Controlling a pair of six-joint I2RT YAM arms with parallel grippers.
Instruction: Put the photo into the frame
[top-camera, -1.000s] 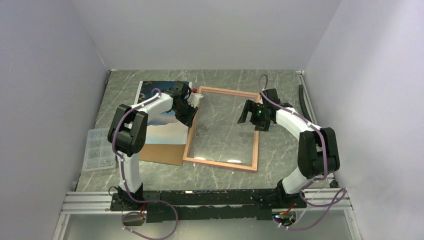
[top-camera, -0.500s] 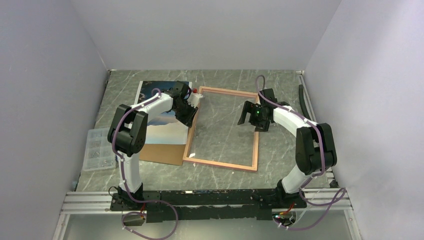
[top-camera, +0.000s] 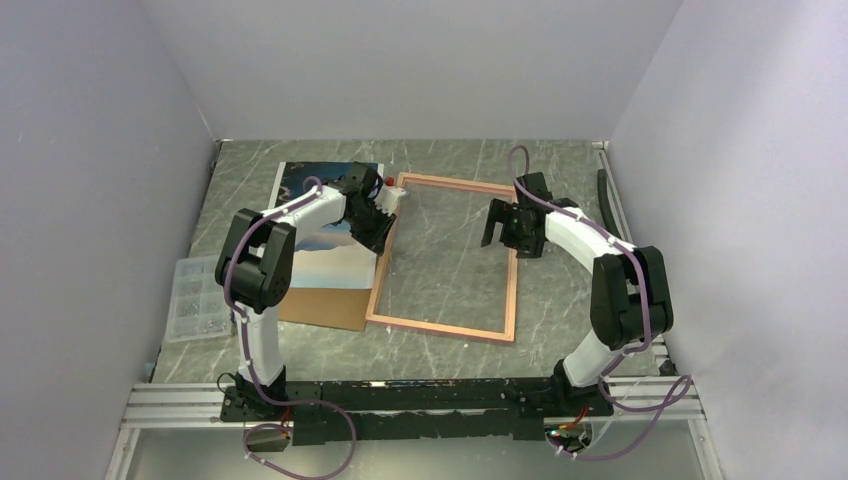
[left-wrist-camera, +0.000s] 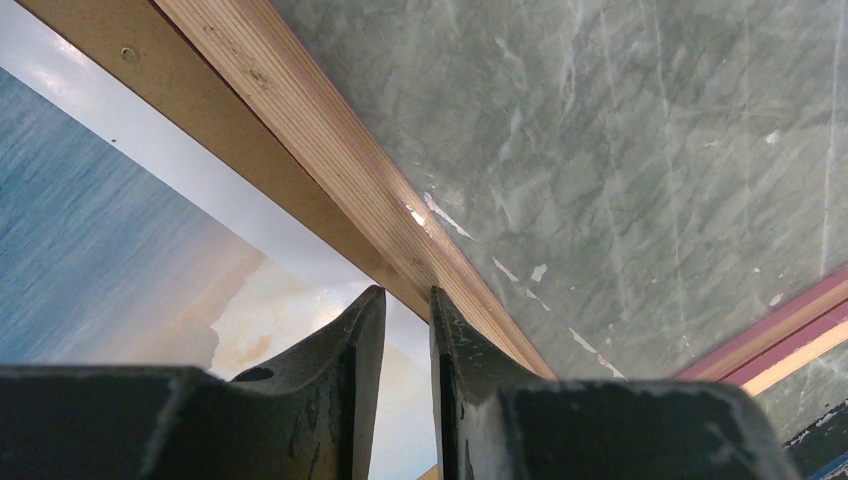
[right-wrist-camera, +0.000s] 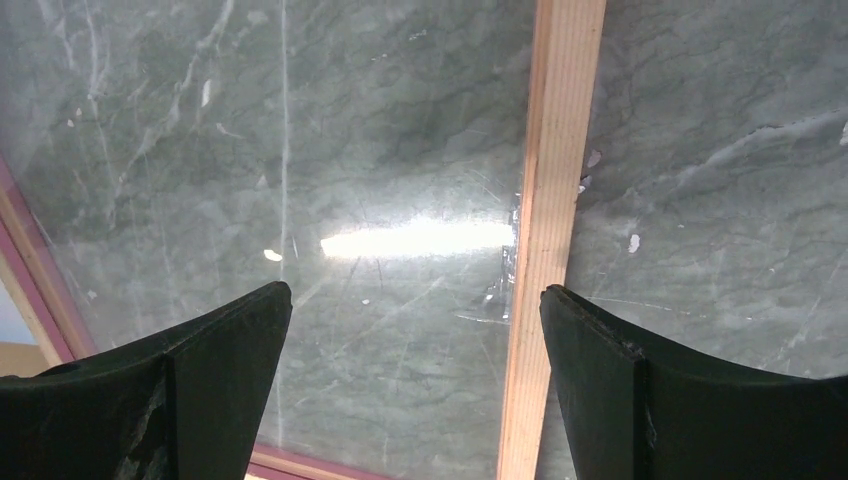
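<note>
Right fingers (right-wrist-camera: 215, 350) farther back over frame (top-camera: 514, 290)

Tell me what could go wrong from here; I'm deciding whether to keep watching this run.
1. The left tool seems to pinch only one thin rail of the frame; if it lifts, the big pane could slip or twist out.
2. The photo lies close beside that rail, so dragging the frame may crease or shove it.
3. The right tool hangs open above the opposite rail, holding nothing; descending, it could strike the pane.
</note>
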